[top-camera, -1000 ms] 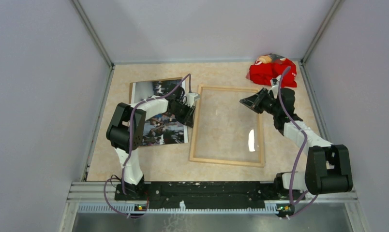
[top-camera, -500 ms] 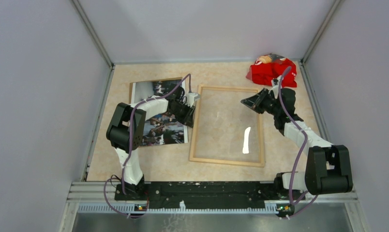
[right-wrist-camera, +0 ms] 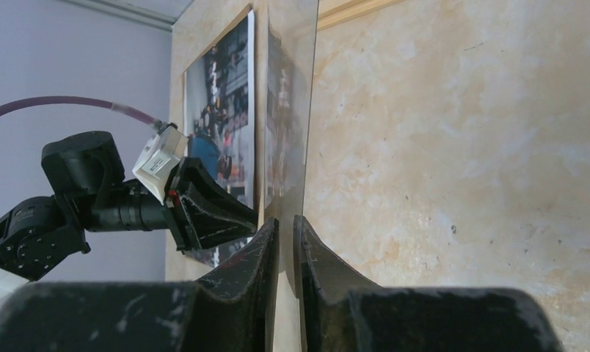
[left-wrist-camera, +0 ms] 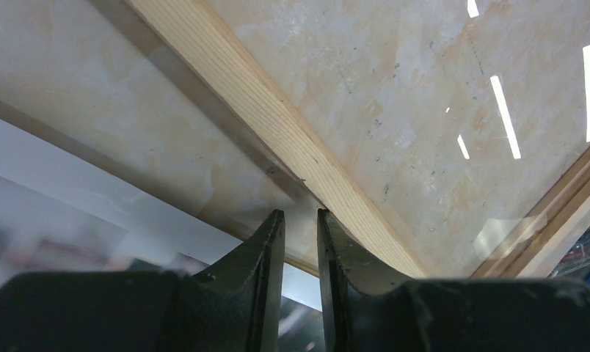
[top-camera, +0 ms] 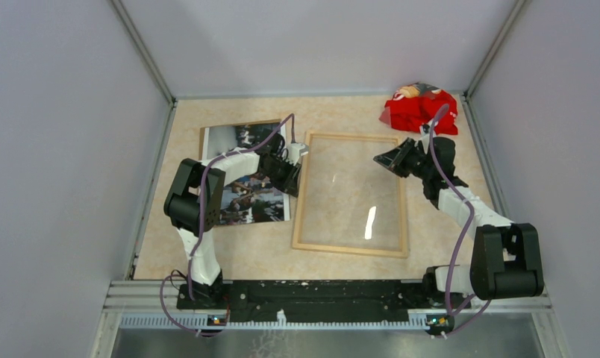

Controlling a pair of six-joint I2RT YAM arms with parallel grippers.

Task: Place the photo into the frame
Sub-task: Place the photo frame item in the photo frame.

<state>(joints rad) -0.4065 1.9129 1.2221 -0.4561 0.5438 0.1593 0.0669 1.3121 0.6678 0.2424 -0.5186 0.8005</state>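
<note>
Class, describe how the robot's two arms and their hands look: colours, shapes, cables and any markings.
The left arm and right arm have white links, chunky black joint housings and a purple cable trailing along each. The left hand and right hand have black, tapering wedge fingers. A white labelled block sits behind the left hand.

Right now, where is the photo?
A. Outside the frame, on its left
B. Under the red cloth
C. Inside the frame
A: the photo lies flat beside the left bar of the frame, and only bare table shows through the frame's glass.
</note>
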